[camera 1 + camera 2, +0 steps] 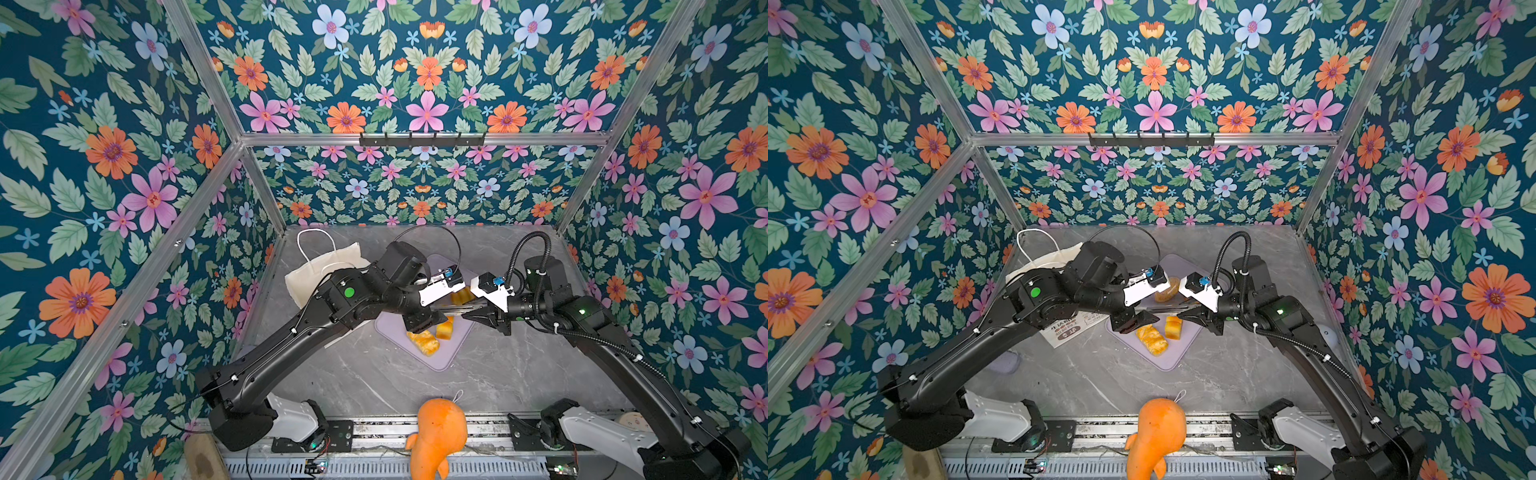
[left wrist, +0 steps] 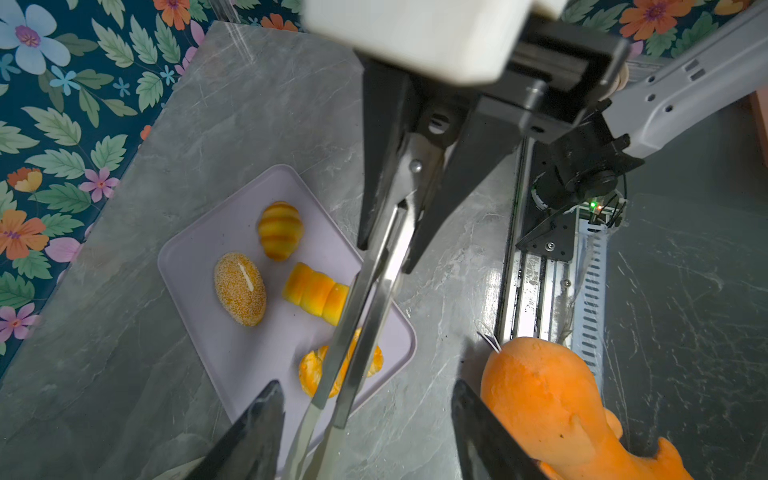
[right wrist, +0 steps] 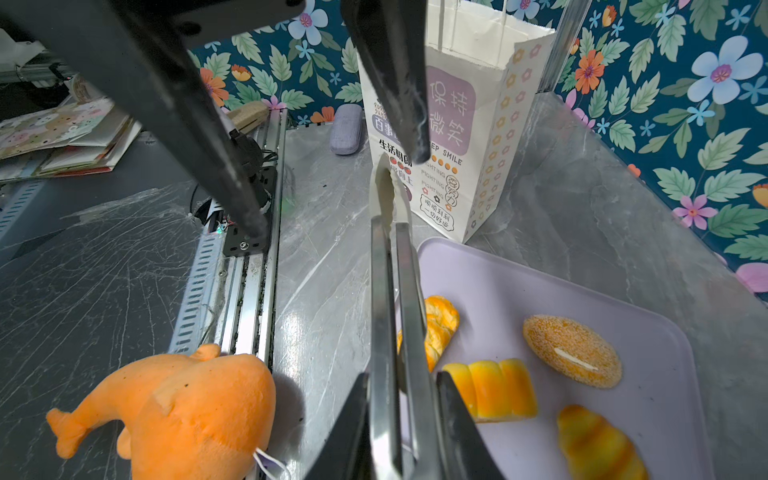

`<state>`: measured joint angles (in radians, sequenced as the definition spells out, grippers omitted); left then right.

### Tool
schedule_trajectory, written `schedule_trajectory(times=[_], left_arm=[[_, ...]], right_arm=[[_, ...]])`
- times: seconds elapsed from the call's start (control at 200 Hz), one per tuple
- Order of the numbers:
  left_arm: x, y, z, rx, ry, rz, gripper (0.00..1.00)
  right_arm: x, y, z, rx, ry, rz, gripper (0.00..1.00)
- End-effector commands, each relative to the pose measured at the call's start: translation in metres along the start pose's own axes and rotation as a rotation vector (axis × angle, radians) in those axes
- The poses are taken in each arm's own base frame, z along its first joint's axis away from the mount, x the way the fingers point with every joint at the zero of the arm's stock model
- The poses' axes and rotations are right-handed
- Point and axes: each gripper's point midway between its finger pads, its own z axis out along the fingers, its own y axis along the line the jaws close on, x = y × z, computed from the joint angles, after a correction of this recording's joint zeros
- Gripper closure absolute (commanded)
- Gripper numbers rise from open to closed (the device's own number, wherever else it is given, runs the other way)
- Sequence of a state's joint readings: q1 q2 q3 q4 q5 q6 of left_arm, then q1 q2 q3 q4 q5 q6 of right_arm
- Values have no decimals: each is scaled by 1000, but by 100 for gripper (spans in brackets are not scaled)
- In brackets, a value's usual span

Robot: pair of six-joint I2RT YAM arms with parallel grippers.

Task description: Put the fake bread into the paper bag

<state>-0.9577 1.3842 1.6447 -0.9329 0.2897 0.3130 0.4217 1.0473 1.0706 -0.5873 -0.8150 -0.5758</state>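
The fingers (image 2: 249, 440) of the left gripper (image 2: 365, 399) are spread wide, one to either side of the tongs (image 2: 361, 316), and no contact with them can be made out. The fingers (image 3: 461, 424) of the right gripper (image 3: 403, 376) are clamped narrow on the tongs near the riveted end. The tool is therefore carried from that side alone, with its two arms squeezed nearly together. This hold is judged to leave the long arms free for reaching.

Below both pairs of fingers lies the tray (image 3: 540, 282), on which the bun (image 3: 571, 351), the loaf piece (image 3: 490, 388), the croissant (image 3: 598, 444) and the twisted roll (image 3: 440, 320) are set, none of them gripped. Beyond the left fingers the paper bag (image 3: 469, 124) is stood upright, presumably so that bread can be dropped in from above.
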Motion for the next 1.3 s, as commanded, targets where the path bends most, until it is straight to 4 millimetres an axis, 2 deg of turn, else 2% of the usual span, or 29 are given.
schedule_trajectory(times=[0.0, 0.18, 0.335, 0.51, 0.8, 0.94, 1.295], left_arm=[[-3, 1, -1, 57, -51, -14, 34], [11, 1, -2, 138, -77, -32, 31], [15, -10, -7, 259, -102, -38, 31], [24, -11, 1, 278, -66, -43, 34], [29, -15, 4, 307, -50, -43, 48], [26, -14, 4, 306, -52, -42, 60], [23, -11, 4, 293, -46, -46, 70]], right_arm=[[-12, -1, -2, 12, -52, -52, 91], [-20, 10, -7, -12, -112, -88, 91], [-28, 19, -12, -33, -162, -107, 91], [-35, 26, -15, -64, -200, -108, 91], [-39, 29, -18, -64, -219, -116, 90], [-38, 28, -17, -62, -219, -106, 89], [-34, 24, -15, -54, -210, -75, 81]])
